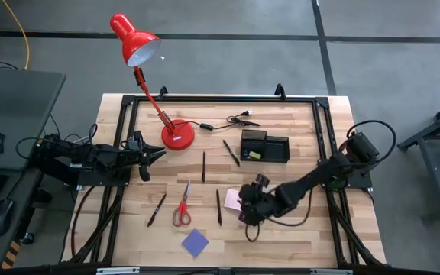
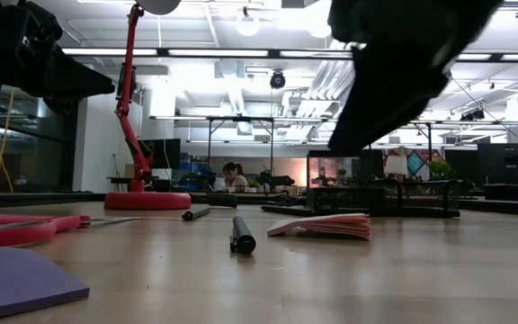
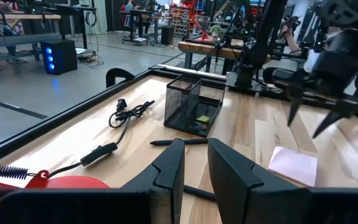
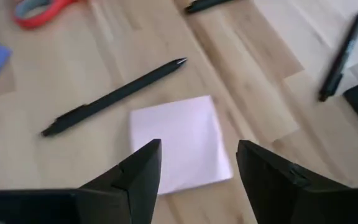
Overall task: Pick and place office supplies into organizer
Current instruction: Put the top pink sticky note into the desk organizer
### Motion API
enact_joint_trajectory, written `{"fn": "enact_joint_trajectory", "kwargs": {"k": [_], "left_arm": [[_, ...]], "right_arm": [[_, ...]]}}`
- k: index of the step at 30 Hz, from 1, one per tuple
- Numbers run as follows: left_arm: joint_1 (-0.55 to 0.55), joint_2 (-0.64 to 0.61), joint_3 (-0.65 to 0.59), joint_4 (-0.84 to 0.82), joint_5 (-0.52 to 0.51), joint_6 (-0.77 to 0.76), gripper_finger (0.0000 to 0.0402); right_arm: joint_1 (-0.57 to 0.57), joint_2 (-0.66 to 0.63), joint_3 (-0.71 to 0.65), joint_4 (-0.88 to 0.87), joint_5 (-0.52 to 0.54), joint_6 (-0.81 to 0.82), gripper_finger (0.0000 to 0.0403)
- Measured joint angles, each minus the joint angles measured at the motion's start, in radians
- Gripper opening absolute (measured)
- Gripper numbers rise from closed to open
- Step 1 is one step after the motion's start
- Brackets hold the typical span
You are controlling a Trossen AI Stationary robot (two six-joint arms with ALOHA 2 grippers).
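The pink note pad [image 4: 180, 144] lies flat on the table, also seen in the high view [image 1: 232, 200] and the low view [image 2: 324, 225]. My right gripper [image 4: 197, 155] is open and hovers above it, clear of the pad, one finger over each side. Red-handled scissors [image 1: 182, 208], a blue-purple note pad [image 1: 195, 242] and several dark pens [image 1: 218, 206] lie flat nearby. The black organizer [image 1: 264, 145] stands toward the far edge, with a small yellow piece inside. My left gripper [image 1: 150, 156] is open and waits near the left edge by the lamp base.
A red desk lamp [image 1: 177, 135] stands at the far left of the table, with a black cable and plug [image 1: 231, 120] beside it. A black metal frame [image 1: 318, 103] runs round the tabletop. One pen [image 4: 114, 96] lies close to the pink pad.
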Motion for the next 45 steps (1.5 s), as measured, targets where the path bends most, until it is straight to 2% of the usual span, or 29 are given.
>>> {"fn": "enact_joint_trajectory", "kwargs": {"k": [7,12,17,29,33,40,45], "left_arm": [[0.0,0.0,0.0,0.0,0.0,0.0,0.0062],[0.0,0.0,0.0,0.0,0.0,0.0,0.0061],[0.0,0.0,0.0,0.0,0.0,0.0,0.0062],[0.0,0.0,0.0,0.0,0.0,0.0,0.0063],[0.0,0.0,0.0,0.0,0.0,0.0,0.0061],[0.0,0.0,0.0,0.0,0.0,0.0,0.0063],[0.0,0.0,0.0,0.0,0.0,0.0,0.006]], "right_arm": [[0.051,0.005,0.0,0.059,0.042,-0.019,0.0213],[0.049,0.005,0.0,0.053,0.091,-0.101,0.0248],[0.038,0.011,0.0,0.077,0.073,-0.128,0.0278],[0.011,0.096,-0.002,0.13,0.024,-0.133,0.0281],[0.012,0.103,-0.001,0.158,0.019,-0.176,0.0281],[-0.006,0.103,-0.002,0.187,-0.053,-0.264,0.0281],[-0.02,0.103,-0.01,0.213,-0.052,-0.34,0.0281]]}}
